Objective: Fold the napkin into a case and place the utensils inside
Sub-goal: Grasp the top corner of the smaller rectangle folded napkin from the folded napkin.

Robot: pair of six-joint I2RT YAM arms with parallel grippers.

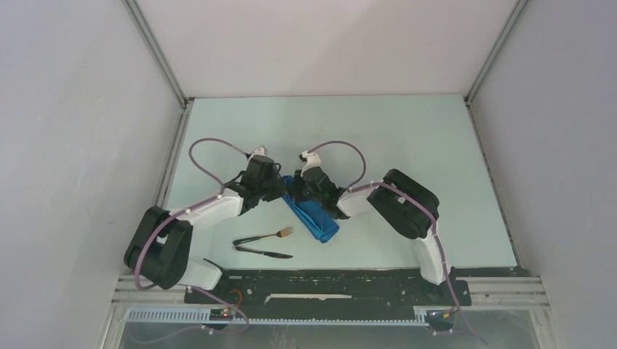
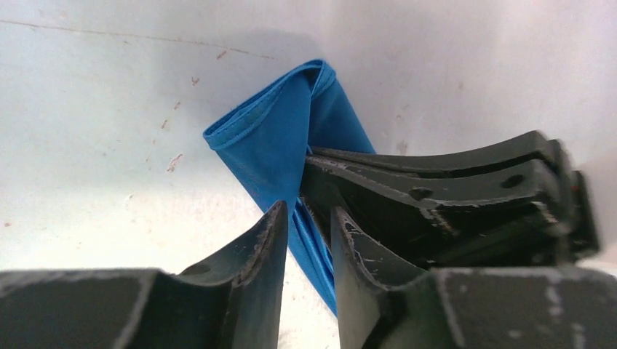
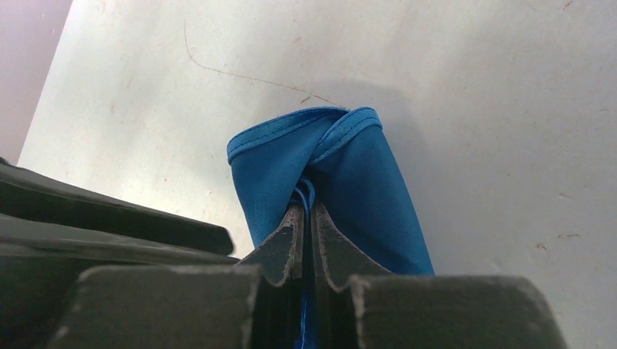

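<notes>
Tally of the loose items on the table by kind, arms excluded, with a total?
napkin: 1
fork: 1
knife: 1
Total: 3

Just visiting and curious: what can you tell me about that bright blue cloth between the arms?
The bright blue cloth napkin is plain, soft, with stitched hems, folded into a narrow strip lying aslant on the pale table. At its far end the right gripper pinches a fold; the left gripper flanks it with parted fingers.
</notes>
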